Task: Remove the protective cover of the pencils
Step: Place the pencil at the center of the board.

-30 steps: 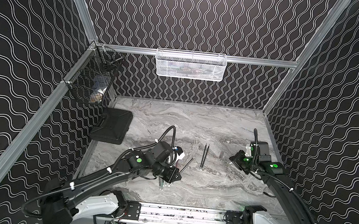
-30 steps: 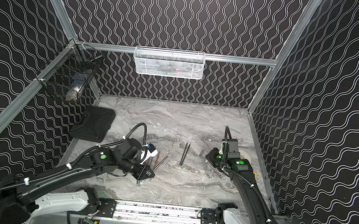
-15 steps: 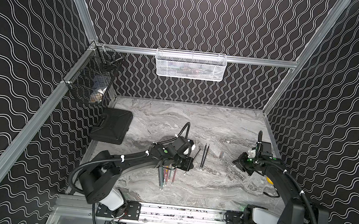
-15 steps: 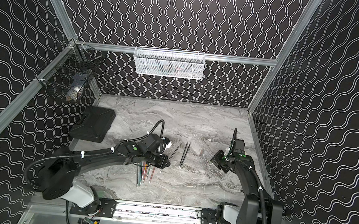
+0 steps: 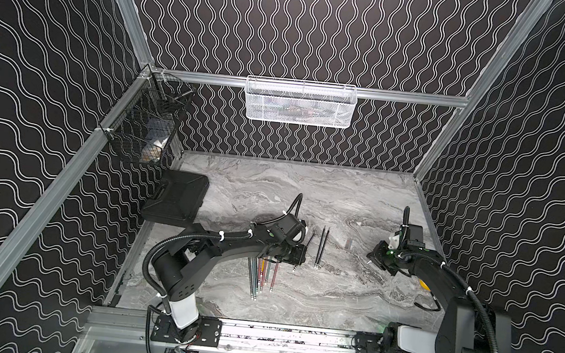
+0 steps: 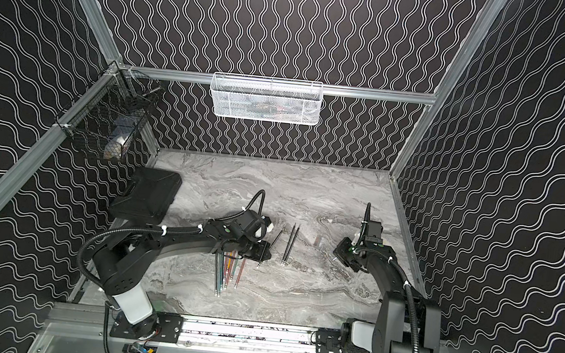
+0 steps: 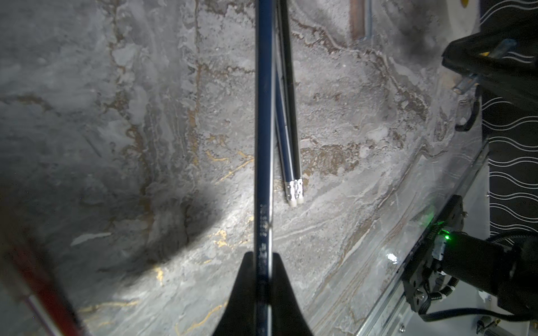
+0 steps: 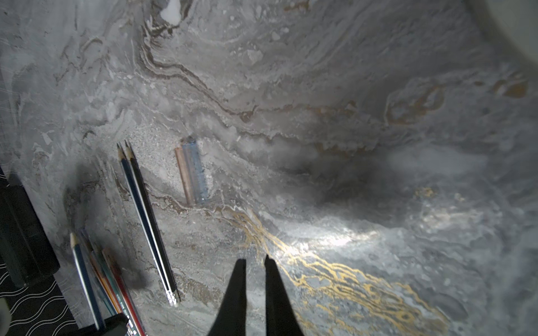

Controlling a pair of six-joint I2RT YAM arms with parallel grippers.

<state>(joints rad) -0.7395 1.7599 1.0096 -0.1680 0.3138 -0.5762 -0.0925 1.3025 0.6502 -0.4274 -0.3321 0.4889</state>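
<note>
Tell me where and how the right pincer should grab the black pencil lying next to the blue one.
Grip the black pencil mid-shaft, from straight above, jaws across its length: it lies flat on the table, too thin for a side approach. The blue pencil touches one flank, so the right pincer, now shut, may catch both.

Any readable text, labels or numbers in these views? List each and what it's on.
Pale print along the dark blue pencil clamped in the left gripper: too blurred to read.
Small pale print on a pencil in the bundle of coloured pencils lying on the table: too small and blurred to read.
No other lettering can be made out in any view.
</note>
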